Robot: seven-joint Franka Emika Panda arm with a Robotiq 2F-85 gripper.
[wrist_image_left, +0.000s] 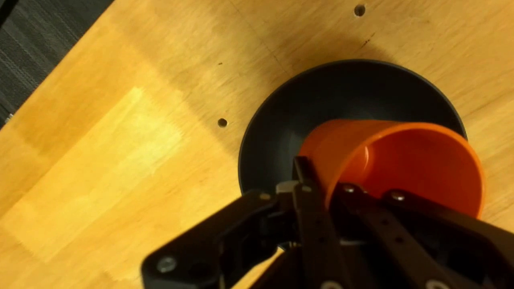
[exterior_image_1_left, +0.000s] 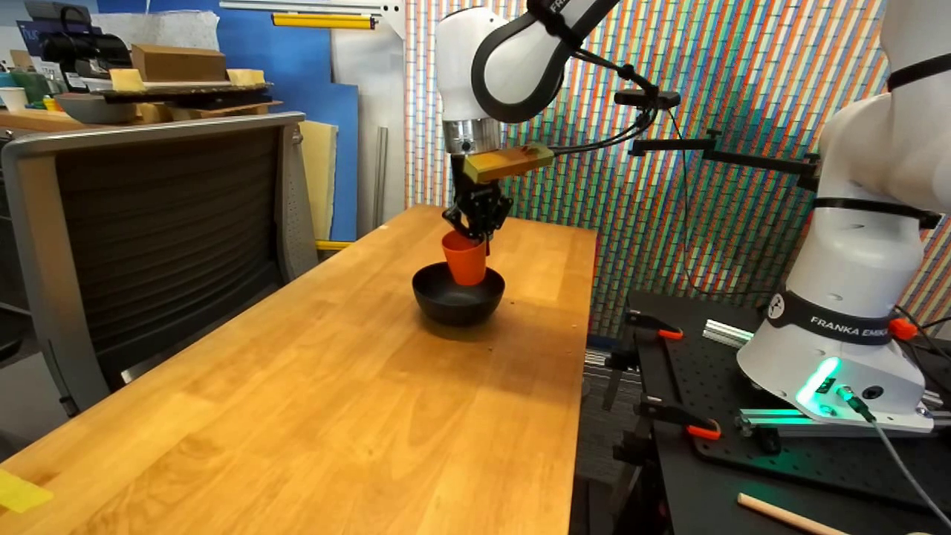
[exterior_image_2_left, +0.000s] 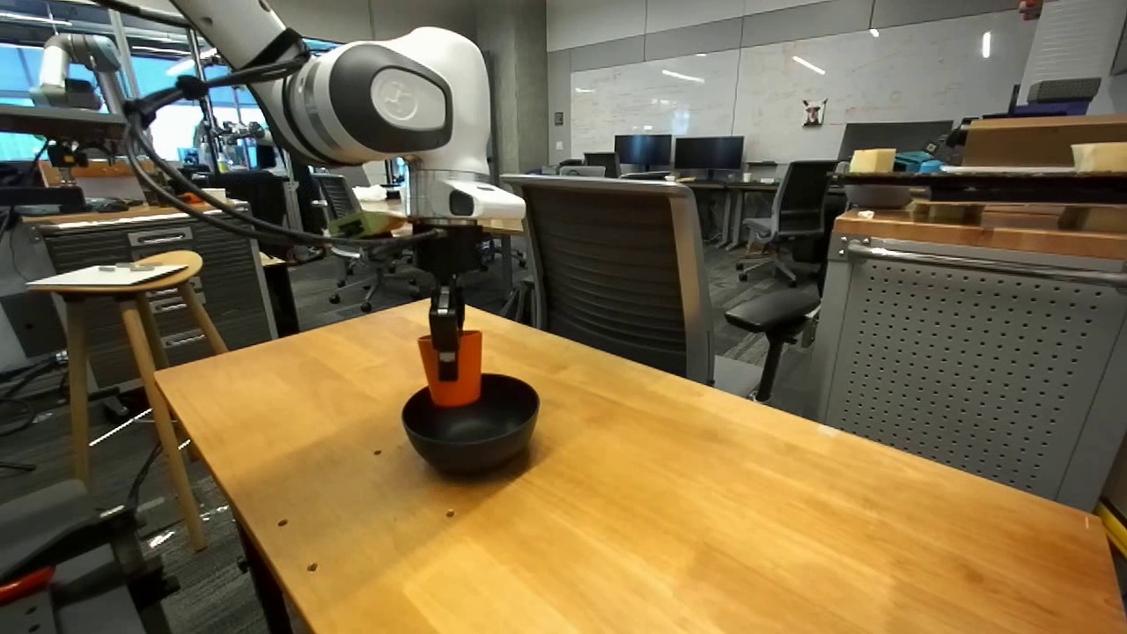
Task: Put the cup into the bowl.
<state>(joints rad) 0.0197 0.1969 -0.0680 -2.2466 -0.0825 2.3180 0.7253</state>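
Cup (exterior_image_1_left: 466, 263) has its wall gripped between the fingers (exterior_image_2_left: 446, 339); one is inside, the other outside

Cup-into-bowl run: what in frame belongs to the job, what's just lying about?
Part of the job:
orange cup
black bowl, under the cup; contact unclear
gripper, pinching the cup's wall

Just around:
office chair beside the wooden table
yellow slip at the table's edge
wooden stick on the black bench
cardboard box in the background

In an exterior view, the near surface (exterior_image_1_left: 356, 438) is passable; chair (exterior_image_1_left: 167, 208) bars left; cup (exterior_image_1_left: 464, 264) and pincer (exterior_image_1_left: 482, 241) partly block bowl (exterior_image_1_left: 455, 305).
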